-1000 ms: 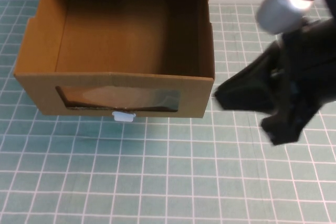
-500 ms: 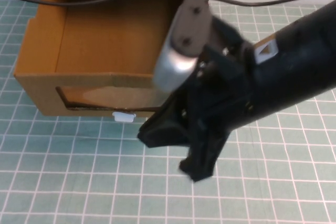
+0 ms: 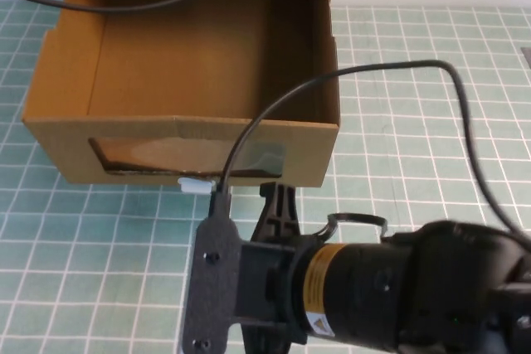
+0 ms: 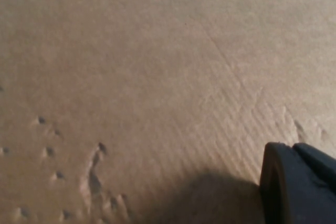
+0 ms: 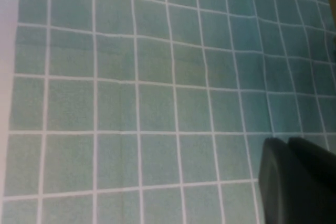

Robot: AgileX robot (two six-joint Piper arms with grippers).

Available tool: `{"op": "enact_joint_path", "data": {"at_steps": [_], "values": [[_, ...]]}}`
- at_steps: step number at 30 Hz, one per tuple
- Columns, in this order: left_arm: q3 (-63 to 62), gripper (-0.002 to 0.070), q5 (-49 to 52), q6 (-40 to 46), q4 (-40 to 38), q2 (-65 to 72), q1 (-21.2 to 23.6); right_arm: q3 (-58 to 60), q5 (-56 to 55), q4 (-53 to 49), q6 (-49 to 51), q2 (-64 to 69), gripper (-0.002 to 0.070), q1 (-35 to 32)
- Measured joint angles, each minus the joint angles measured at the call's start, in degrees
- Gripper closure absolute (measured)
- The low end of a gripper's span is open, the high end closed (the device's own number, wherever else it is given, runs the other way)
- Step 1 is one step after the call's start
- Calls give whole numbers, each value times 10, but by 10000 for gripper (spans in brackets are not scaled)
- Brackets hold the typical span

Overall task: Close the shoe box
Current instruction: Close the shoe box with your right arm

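Observation:
The brown cardboard shoe box stands at the back left in the high view. Its drawer is pulled out toward me, with a clear window in its front and a small white tab at the front's bottom edge. My right gripper is shut and empty. It points at the drawer's front, just right of the tab. In the right wrist view the gripper shows over the green mat. My left gripper looks shut, close against plain cardboard. It is hidden in the high view.
A green mat with a white grid covers the table. My right arm with its camera plate fills the near right. A black cable arcs over the mat, and another cable crosses the box's back.
My right arm has swung from the right side across the box's front to the near edge. Its gripper now points at the drawer front. The box has not moved.

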Motion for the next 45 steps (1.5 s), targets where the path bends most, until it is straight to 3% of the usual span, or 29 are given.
{"op": "enact_joint_path", "data": {"at_steps": [6,17,24,31,45], "values": [[0,680,4,0,0,0,0,4,-39,-181,140,49,690,1],[0,680,8,0,0,0,0,-36,69,-589,580,128,690,11],[-3,680,16,0,0,0,0,-37,100,-764,740,128,690,59],[-4,680,23,0,0,0,0,-29,110,-783,766,135,690,99],[-4,680,24,0,0,0,0,-28,144,-783,666,228,690,62]]}}
